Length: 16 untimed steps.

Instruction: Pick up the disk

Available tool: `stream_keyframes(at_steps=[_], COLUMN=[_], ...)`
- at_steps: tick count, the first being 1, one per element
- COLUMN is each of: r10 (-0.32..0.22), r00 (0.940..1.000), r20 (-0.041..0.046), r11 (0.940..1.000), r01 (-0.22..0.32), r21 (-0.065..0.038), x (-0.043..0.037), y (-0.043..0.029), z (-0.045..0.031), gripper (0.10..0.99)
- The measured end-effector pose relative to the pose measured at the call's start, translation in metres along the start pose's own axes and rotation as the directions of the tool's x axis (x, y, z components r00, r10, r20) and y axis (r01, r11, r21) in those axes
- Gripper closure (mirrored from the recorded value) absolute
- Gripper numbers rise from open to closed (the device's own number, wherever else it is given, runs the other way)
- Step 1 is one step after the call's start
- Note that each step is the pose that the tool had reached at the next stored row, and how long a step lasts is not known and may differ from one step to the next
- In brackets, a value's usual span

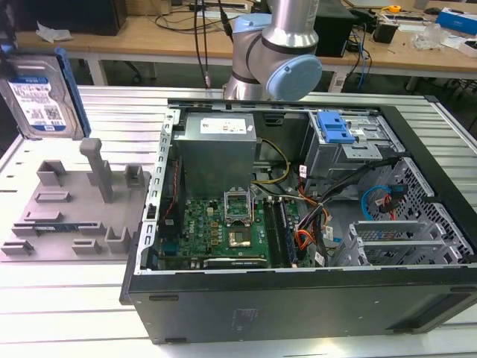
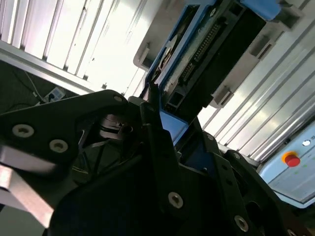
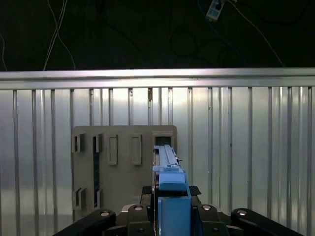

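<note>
Open black PC tower (image 1: 298, 298) lies on the ribbed aluminium table (image 1: 59, 298), w/ green motherboard (image 1: 216, 231), grey power-supply box (image 1: 216, 149) and blue plastic caddy (image 1: 334, 127) inside. Grey slotted holder plate (image 1: 71, 212) sits just beside it, on the exterior view's left. Silver flat hard drive w/ white-and-blue label and blue side rails, the disk (image 1: 37, 101), hangs upright above that plate, well clear of the case. Black gripper (image 3: 170, 209) is clamped on the disk's blue rail, seen edge-on in both wrist views. Grey arm (image 1: 279, 48) rises behind the tower.

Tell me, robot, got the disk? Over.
Gripper shut on the disk. Disk held upright above the grey fixture tray. Nothing in the way.
</note>
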<state>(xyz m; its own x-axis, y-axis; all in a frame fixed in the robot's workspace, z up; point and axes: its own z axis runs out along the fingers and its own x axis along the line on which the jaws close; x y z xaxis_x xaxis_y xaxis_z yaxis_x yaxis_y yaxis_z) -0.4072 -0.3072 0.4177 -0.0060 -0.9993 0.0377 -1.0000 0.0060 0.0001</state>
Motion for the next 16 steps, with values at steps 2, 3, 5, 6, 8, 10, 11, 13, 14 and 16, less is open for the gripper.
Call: stream_keyframes(at_steps=[2, 3, 5, 6, 8, 10, 11, 13, 14, 16], r10=[0.0, 0.0, 0.0, 0.0, 0.0, 0.0, 0.0, 0.0, 0.0, 0.0], r00=[1.0, 1.0, 1.0, 1.0, 1.0, 1.0, 1.0, 1.0, 1.0, 1.0], r20=[0.0, 0.0001, 0.0001, 0.0001, 0.0002, 0.0004, 0.0006, 0.0009, 0.0008, 0.0008], r11=[1.0, 1.0, 1.0, 1.0, 1.0, 1.0, 1.0, 1.0, 1.0, 1.0], r01=[0.0, 0.0, 0.0, 0.0, 0.0, 0.0, 0.0, 0.0, 0.0, 0.0], r21=[0.0, 0.0, 0.0, 0.0, 0.0, 0.0, 0.0, 0.0, 0.0, 0.0], x=[0.0004, 0.0008, 0.0012, 0.0014, 0.0022, 0.0026, 0.0029, 0.0031, 0.0031, 0.0031], y=[-0.0002, -0.0004, -0.0006, -0.0007, -0.0014, -0.0019, -0.0021, -0.0023, -0.0023, -0.0023], z=[-0.0117, -0.0224, -0.0317, -0.0373, -0.0553, -0.0643, -0.0704, -0.0745, -0.0747, -0.0748], gripper=[0.722, 0.722, 0.722, 0.722, 0.722, 0.722, 0.722, 0.722, 0.722, 0.722])
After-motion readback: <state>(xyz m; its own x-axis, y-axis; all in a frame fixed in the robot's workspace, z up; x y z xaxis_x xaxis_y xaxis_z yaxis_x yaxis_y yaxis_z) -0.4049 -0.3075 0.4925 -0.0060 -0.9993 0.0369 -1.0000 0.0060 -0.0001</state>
